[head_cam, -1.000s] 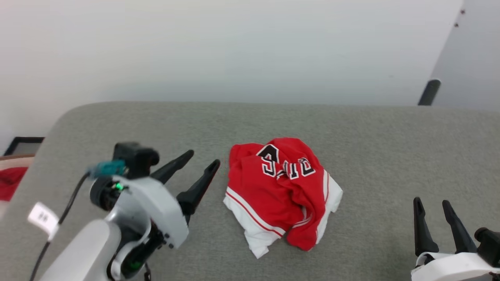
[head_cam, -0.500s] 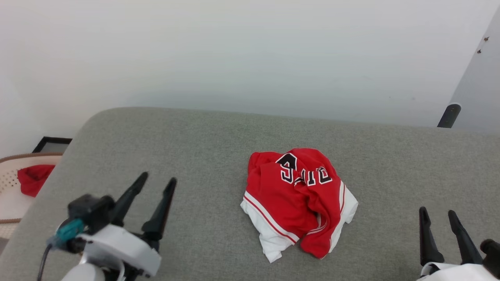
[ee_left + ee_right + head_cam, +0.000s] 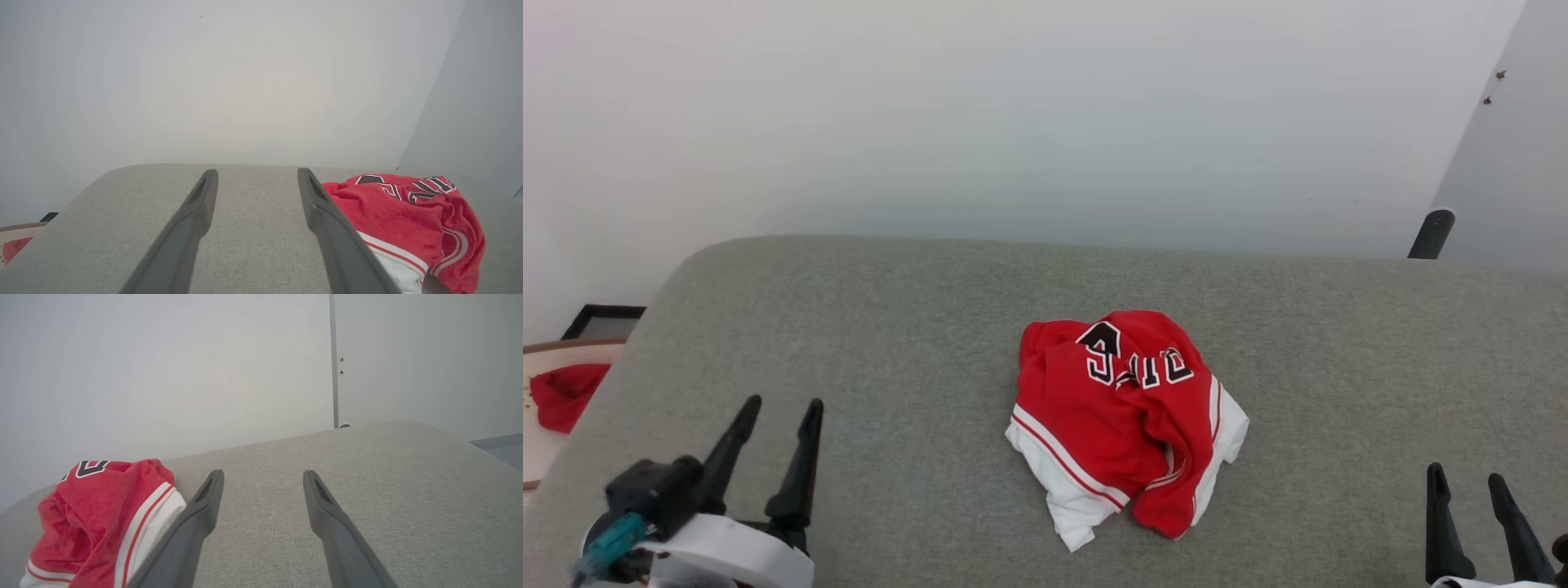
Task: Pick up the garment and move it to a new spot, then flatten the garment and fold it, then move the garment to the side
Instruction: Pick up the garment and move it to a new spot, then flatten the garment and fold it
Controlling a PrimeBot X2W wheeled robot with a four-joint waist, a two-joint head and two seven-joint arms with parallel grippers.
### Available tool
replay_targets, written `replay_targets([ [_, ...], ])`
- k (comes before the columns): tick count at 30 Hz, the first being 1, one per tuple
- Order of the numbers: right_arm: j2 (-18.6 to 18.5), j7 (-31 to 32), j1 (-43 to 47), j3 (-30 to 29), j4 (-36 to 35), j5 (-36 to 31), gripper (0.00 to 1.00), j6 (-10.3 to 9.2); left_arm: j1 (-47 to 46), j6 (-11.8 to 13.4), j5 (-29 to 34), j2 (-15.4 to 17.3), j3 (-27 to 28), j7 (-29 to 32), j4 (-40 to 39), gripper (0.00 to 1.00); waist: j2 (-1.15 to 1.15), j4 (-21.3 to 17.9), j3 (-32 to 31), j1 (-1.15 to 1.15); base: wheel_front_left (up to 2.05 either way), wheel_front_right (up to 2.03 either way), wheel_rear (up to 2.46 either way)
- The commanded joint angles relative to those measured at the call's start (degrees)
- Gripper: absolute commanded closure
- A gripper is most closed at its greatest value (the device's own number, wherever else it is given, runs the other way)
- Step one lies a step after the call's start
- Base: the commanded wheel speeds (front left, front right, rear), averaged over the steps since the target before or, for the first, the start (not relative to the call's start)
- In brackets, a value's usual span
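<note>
The garment [image 3: 1123, 416], a red jersey tee with white striped sleeves and black lettering, lies crumpled in a heap near the middle of the grey padded table [image 3: 915, 327]. My left gripper [image 3: 783, 402] stands open at the lower left, well to the left of the heap, with nothing between its fingers. At the lower right my right gripper [image 3: 1466, 475] is open and empty too. The left wrist view has the garment [image 3: 408, 212] to the right of the open left gripper [image 3: 255, 173]. In the right wrist view the garment [image 3: 98, 514] lies left of the open right gripper [image 3: 263, 473].
A pale basket [image 3: 547, 441] holding a small plain red cloth [image 3: 564, 394] sits off the table's left edge. A white wall runs behind the table, with a dark post [image 3: 1431, 233] at the far right. Bare grey surface surrounds the heap on all sides.
My left arm has drawn back from beside the garment to the lower left, fingers still open. The head camera has shifted. The garment has not moved on the table.
</note>
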Motion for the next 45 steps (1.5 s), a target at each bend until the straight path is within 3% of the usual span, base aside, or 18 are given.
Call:
replay_targets([
  [1,0.1,-0.4,0.7,-0.4,0.2,-0.1,0.0,0.02,0.6,-0.6,0.9,-0.9,1.6,-0.2,-0.2,0.0,0.0,-0.4,0.0,0.0,0.0,0.0,0.0],
  [14,0.1,-1.1,0.4,-0.3,1.2,0.6,0.0,0.02,4.3,-5.6,8.3,-6.8,11.4,-0.2,0.5,0.0,0.0,-1.3,0.2,0.0,0.0,0.0,0.0],
  [28,0.1,-0.9,0.4,0.1,1.4,0.1,0.0,0.02,4.7,-7.0,11.8,-10.4,14.3,-0.2,1.9,0.0,0.0,-1.2,0.2,0.0,0.0,0.0,0.0],
  [37,-0.3,1.9,-0.5,2.3,0.7,-0.4,0.0,0.02,4.9,-7.1,11.4,-9.5,14.7,-0.2,2.4,0.0,0.0,2.8,0.6,0.0,0.0,0.0,0.0],
  [45,-4.0,8.8,-3.4,4.6,0.6,0.6,0.0,0.02,5.4,-7.1,11.0,-9.8,13.4,-0.2,2.9,0.0,0.0,8.1,1.6,0.0,0.0,0.0,0.0],
])
